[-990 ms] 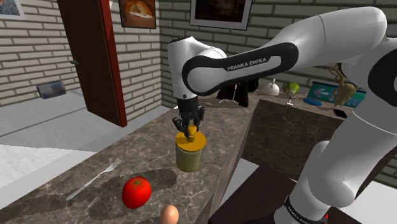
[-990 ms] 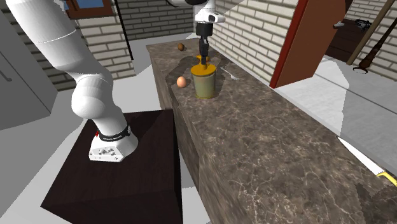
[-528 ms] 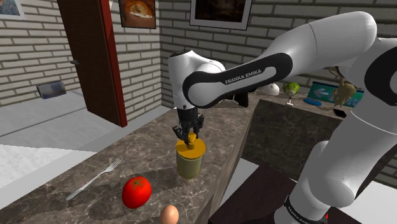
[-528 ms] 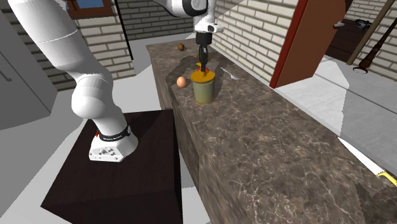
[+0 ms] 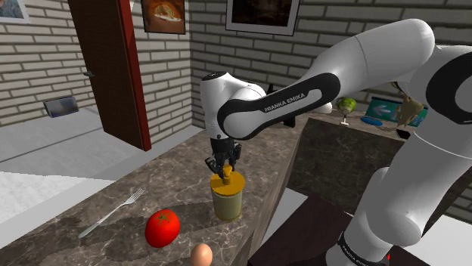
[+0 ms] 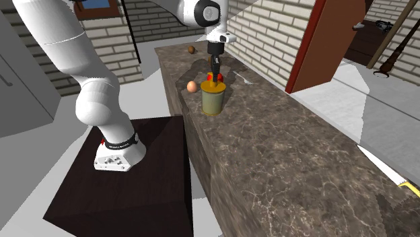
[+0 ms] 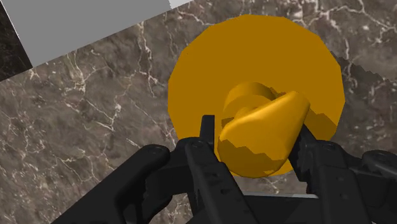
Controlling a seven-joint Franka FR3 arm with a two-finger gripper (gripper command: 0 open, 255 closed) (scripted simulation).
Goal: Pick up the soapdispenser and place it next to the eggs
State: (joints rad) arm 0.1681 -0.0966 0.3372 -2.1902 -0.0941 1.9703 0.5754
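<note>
The black gripper (image 7: 256,130) is squeezed tight on the orange pump (image 7: 267,118) of the soap dispenser (image 5: 227,198), which is upright near the egg (image 5: 201,255). It looks hard, smooth, maybe slippery. Holding low on the pump seems safest.

Egg (image 5: 201,256) apparently wholly on counter

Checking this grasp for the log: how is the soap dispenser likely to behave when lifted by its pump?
Probably rigid: the soap dispenser looks like a hard, squat cylinder. The gripper clasps only the small orange pump on top, so the body may swing or twist. The rounded pump could also slip out of the grip.
</note>
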